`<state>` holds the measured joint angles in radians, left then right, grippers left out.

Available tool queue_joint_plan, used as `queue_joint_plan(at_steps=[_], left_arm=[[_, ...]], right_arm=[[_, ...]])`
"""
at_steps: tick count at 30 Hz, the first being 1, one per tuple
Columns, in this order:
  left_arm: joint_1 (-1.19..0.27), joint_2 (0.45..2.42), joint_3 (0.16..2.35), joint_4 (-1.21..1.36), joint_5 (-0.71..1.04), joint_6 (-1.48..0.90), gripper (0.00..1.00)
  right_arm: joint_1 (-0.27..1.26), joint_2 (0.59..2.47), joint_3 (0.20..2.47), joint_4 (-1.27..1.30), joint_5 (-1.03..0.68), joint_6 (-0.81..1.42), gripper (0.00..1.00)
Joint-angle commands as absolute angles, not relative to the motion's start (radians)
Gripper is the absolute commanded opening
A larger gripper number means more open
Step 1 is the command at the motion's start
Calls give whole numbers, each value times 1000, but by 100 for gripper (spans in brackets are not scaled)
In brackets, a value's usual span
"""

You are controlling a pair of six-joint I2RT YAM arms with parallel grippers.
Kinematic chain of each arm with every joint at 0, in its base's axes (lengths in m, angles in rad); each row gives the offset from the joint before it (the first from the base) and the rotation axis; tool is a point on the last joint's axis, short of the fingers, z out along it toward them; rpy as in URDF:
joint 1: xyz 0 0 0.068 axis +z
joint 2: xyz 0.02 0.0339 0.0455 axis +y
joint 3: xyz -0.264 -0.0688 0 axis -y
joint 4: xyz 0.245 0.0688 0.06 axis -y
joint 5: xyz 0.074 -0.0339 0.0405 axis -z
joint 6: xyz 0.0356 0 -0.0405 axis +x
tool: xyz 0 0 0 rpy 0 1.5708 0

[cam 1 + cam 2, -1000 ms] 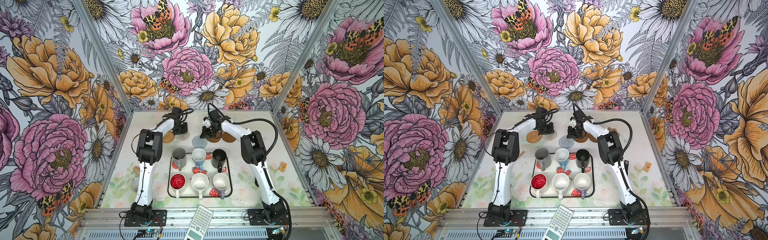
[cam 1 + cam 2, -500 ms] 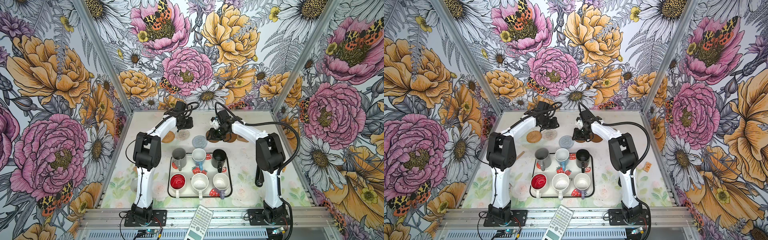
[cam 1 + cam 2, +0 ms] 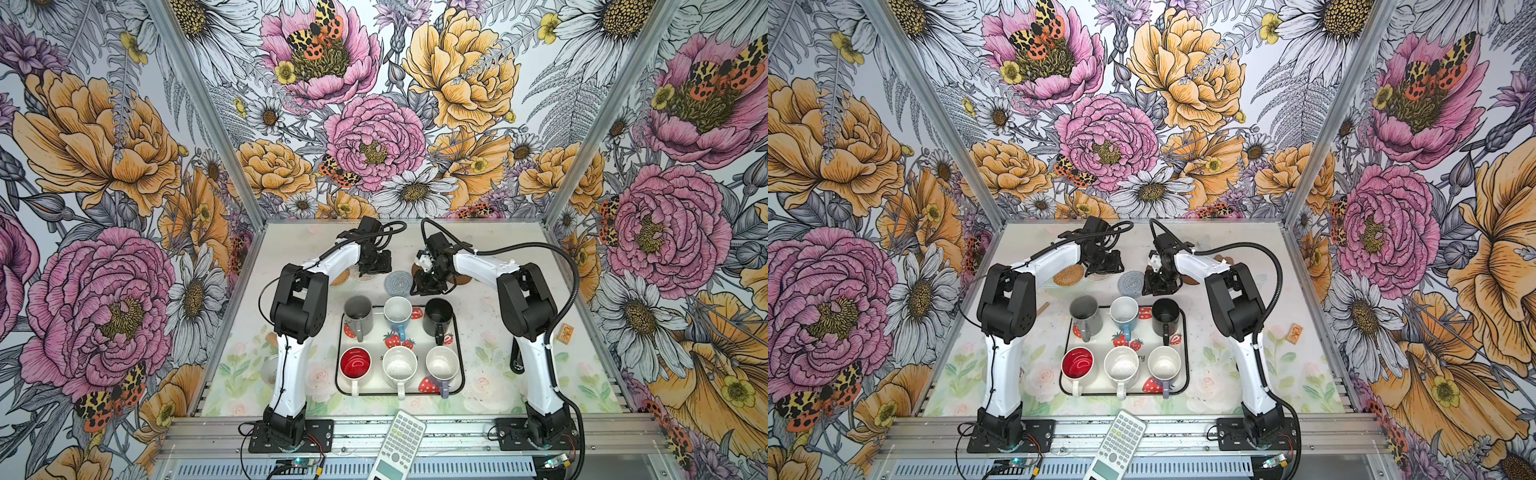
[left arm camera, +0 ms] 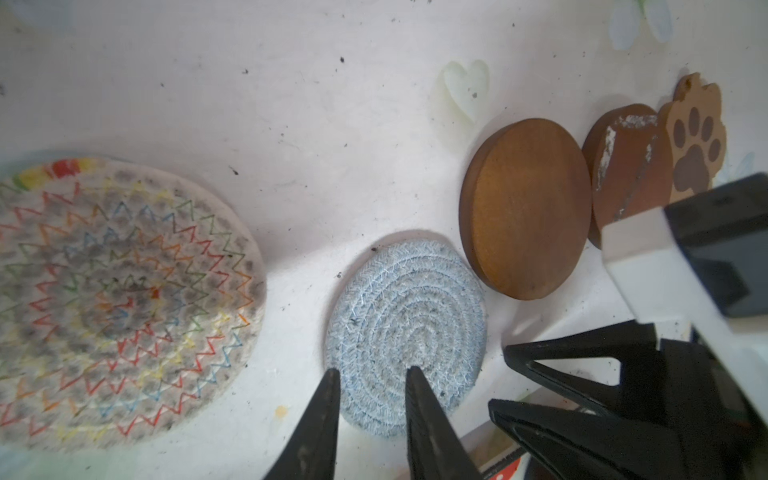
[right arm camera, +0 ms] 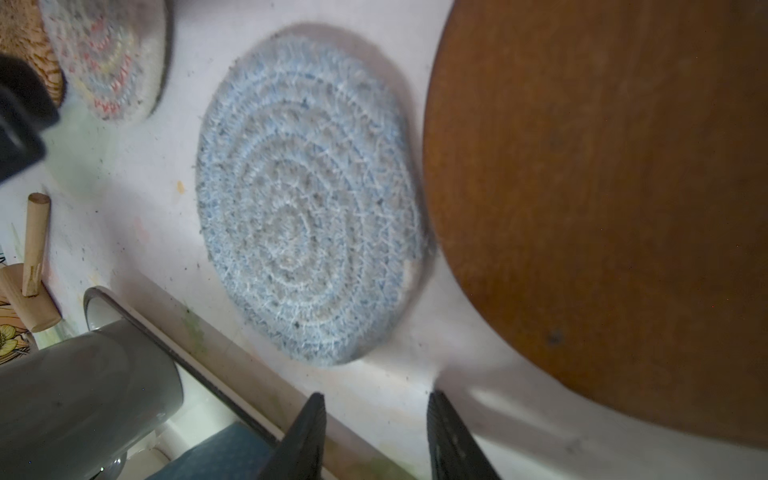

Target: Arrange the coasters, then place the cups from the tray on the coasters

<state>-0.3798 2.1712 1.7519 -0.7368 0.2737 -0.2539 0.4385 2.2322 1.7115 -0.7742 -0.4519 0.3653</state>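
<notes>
The coasters lie in a row behind the tray: tan rattan, whitish crochet with coloured zigzags, blue-grey crochet, two brown discs, and the paw overlapping the far disc. My left gripper is open and empty, low over the blue-grey mat's edge. My right gripper is open and empty beside the nearer brown disc, by the tray rim. All the cups stand in the tray: grey, light blue, black, red-inside, speckled, lavender.
A calculator lies across the front rail. A small orange box sits on the table's right side. A wooden peg piece lies left of the tray. Flowered walls close in three sides.
Both grippers' jaws have opened. The right gripper has come nearer the tray, and the left has shifted towards the blue-grey coaster.
</notes>
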Motion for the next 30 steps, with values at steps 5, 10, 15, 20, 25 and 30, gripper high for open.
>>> queue_joint_plan(at_steps=[5,10,15,20,25,30], left_arm=[[-388,2212,1726,-729,305,-245,29],[-388,2236,1729,-729,313,-247,29],[-384,2266,1742,-727,330,-250,29],[-377,2288,1759,-723,337,-258,28],[-372,2322,1792,-702,353,-284,27],[-369,2362,1829,-677,360,-316,25]], right_arm=[[446,2307,1780,-762,-483,377,42],[445,2362,1839,-759,-507,399,31],[445,2414,1922,-758,-516,431,11],[442,2451,2000,-758,-506,459,10],[437,2487,2082,-758,-503,484,9],[433,2524,2175,-758,-509,505,8]])
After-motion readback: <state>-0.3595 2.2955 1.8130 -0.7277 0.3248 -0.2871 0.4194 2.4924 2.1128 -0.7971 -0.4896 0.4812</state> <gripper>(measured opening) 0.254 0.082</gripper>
